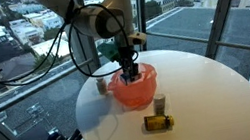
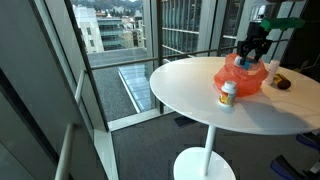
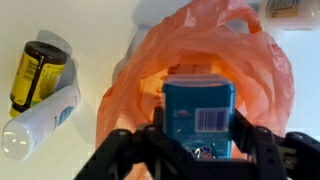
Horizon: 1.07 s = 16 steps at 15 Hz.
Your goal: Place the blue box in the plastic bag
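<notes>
My gripper (image 3: 198, 137) is closed on the blue box (image 3: 198, 105), gripping its flat sides; it seems light and rigid, hanging over the floppy plastic bag (image 3: 272, 75).

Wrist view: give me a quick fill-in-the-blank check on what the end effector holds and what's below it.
The end effector is shut on the ____ box. Directly below it, the wrist view shows the open mouth of the ____ plastic bag. The bag lies on a white table whose top is ____ in shape.
Missing words: blue; orange; round.
</notes>
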{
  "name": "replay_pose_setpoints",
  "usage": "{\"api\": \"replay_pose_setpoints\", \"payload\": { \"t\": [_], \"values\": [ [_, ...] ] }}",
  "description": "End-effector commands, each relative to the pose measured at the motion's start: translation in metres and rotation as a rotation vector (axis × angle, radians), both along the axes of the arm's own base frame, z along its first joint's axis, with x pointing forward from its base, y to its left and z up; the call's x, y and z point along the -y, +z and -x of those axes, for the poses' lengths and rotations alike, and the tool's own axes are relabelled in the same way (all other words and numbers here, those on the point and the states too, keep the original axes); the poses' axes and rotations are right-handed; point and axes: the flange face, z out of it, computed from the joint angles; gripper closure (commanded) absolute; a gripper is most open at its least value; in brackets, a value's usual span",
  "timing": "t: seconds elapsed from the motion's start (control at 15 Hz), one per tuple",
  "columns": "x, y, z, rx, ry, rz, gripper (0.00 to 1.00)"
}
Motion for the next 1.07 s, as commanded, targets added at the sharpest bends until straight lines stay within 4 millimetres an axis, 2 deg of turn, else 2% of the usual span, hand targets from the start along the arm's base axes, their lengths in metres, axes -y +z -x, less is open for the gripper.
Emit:
{"api": "replay_pose_setpoints", "payload": {
  "t": [0.0,0.73,0.8,0.87,0.93,1.0],
  "values": [
    [-0.002,-0.013,-0.015,-0.011,-0.019,-0.009,0.6],
    [0.009,-0.055,-0.01,-0.09,-0.03,0.012,0.6],
    [0.01,-0.058,-0.01,-0.095,-0.031,0.012,0.43],
    [0.011,-0.059,-0.009,-0.1,-0.031,0.013,0.1],
    [0.011,-0.06,-0.009,-0.102,-0.031,0.014,0.09],
    [0.012,-0.059,-0.008,-0.102,-0.031,0.015,0.03]
  ]
}}
